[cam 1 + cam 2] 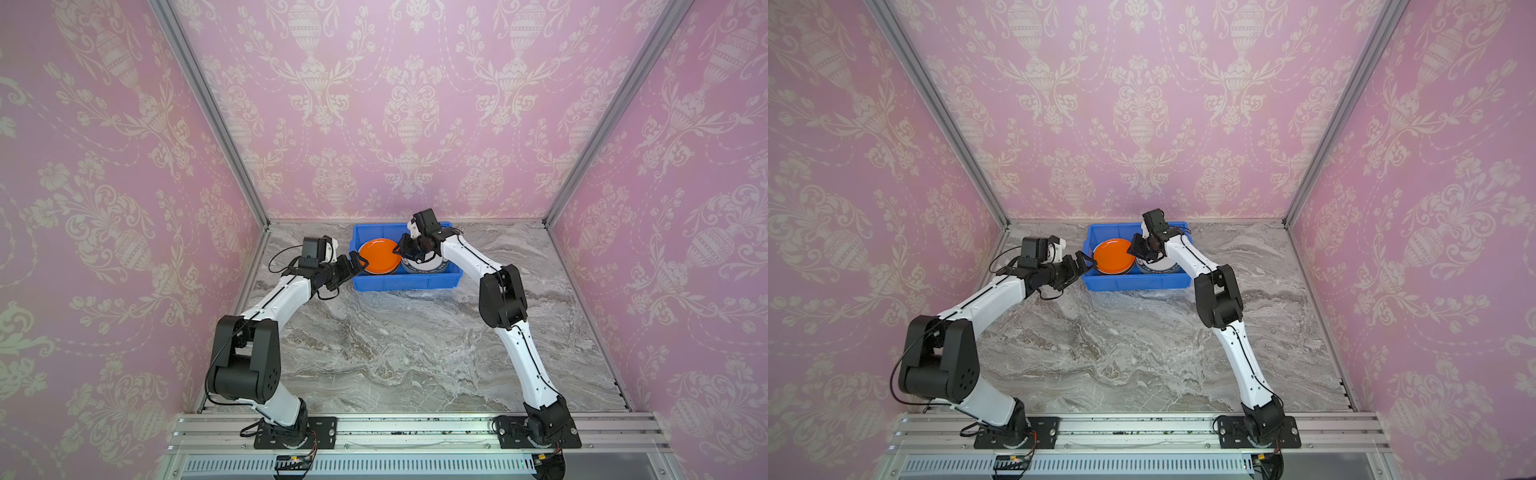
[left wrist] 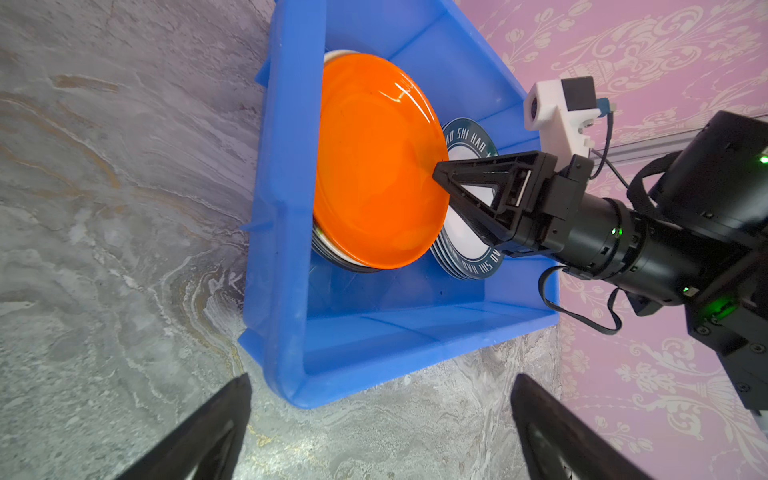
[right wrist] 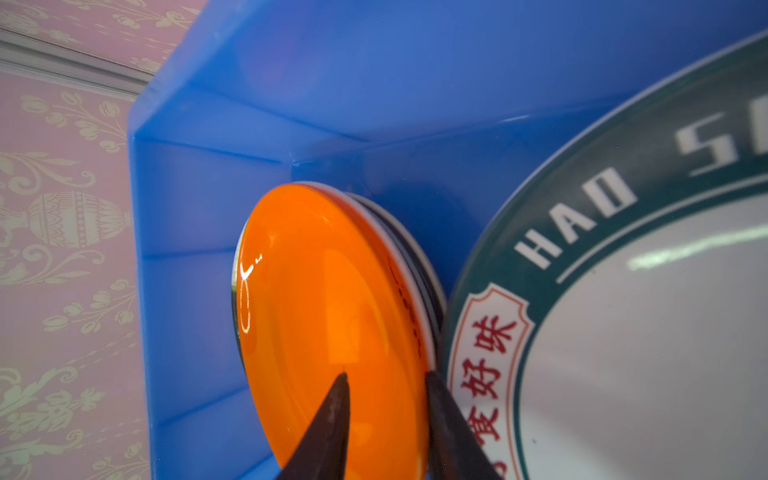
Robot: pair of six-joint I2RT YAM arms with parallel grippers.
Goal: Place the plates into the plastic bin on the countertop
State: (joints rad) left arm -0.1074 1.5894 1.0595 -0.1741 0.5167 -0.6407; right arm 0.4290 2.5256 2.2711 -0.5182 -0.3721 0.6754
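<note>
Grey marble countertop [image 1: 395,353] fills both top views; at the frame's middle the plastic bin [image 1: 405,284] holds the orange plate [image 1: 378,255]. Left wrist view: the left gripper [image 2: 382,376] gapes wide, empty, at the bottom. Right wrist view: the right gripper [image 3: 385,375] stands narrow astride the glossy rim, lower centre; whether it pinches, I cannot tell. Stiff, slippery and breakable, I think; take it by the rim.

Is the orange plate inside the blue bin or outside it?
Inside: the orange plate lies on top of a plate stack, within the walls of the plastic bin.
</note>
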